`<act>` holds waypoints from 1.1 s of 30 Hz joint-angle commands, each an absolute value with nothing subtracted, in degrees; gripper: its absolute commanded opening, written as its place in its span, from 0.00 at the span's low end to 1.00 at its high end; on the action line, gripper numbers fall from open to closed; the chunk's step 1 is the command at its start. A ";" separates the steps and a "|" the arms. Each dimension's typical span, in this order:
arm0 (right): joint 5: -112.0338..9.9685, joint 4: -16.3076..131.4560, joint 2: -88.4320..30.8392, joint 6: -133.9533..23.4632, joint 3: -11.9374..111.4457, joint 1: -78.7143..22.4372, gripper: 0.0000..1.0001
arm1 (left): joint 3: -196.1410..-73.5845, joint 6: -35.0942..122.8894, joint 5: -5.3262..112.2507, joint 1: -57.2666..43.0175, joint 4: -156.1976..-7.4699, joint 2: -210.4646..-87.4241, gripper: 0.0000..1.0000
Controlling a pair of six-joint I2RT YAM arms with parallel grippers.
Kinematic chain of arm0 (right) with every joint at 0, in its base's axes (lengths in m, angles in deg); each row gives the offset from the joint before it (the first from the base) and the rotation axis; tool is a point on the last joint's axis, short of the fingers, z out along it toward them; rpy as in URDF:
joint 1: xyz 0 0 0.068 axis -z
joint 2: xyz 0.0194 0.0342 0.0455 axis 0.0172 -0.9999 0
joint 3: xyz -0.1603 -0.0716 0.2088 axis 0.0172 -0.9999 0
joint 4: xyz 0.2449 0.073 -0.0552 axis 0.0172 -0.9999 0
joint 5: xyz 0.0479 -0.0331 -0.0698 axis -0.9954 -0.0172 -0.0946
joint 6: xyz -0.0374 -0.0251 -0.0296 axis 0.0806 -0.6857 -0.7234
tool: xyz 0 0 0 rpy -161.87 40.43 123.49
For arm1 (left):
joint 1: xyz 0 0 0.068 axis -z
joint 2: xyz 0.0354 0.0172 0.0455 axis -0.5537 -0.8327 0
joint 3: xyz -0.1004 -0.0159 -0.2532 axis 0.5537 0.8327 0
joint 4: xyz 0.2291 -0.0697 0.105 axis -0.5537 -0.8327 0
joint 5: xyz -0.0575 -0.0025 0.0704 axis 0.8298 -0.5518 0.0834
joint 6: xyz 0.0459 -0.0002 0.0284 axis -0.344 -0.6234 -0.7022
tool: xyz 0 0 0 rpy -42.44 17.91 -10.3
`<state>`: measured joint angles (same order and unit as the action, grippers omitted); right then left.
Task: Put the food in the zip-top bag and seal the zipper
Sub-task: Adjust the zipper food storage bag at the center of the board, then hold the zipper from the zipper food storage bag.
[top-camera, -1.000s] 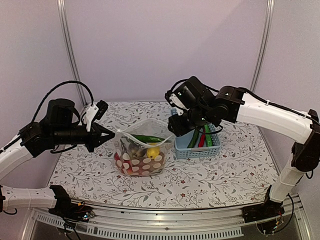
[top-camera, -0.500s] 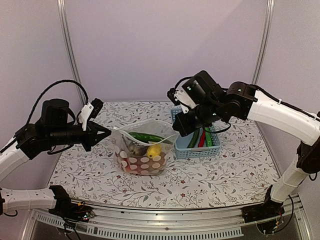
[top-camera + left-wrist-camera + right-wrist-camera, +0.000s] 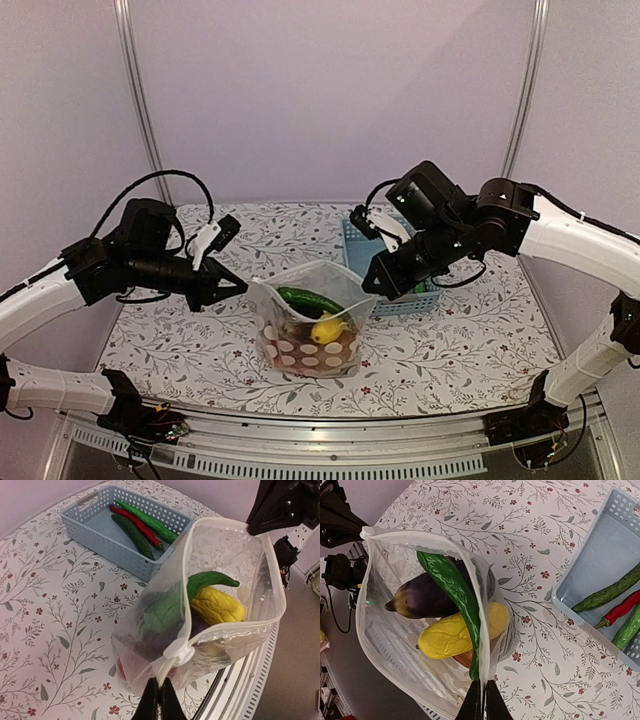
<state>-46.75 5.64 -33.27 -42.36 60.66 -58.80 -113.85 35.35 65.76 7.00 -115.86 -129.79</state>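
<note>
The zip-top bag stands open-mouthed on the table between both grippers. Inside it are a green cucumber, a yellow lemon-like piece, a dark eggplant and red and brown pieces lower down. My left gripper is shut on the bag's left mouth corner, just beside a white slider on the zipper. My right gripper is shut on the right mouth edge. Two green cucumbers and a red chili lie in the light-blue basket.
The basket stands just behind and right of the bag, under the right arm. The floral tablecloth covers the table. The metal front rail runs close to the bag. The right arm's black body hangs over the basket.
The left gripper has carried the bag to the right and toward the table's front edge, and the right gripper has closed on its right mouth edge. The mouth stays open.
</note>
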 commanded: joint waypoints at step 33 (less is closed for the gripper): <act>-53.67 29.46 -51.17 -70.38 76.01 -67.23 0.53 | -114.20 35.32 73.77 7.86 -113.47 -126.54 0.00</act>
<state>-52.60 27.60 -48.84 -67.01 73.30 -66.56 -113.87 35.50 72.29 7.15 -115.51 -127.40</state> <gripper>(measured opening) 0.532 0.005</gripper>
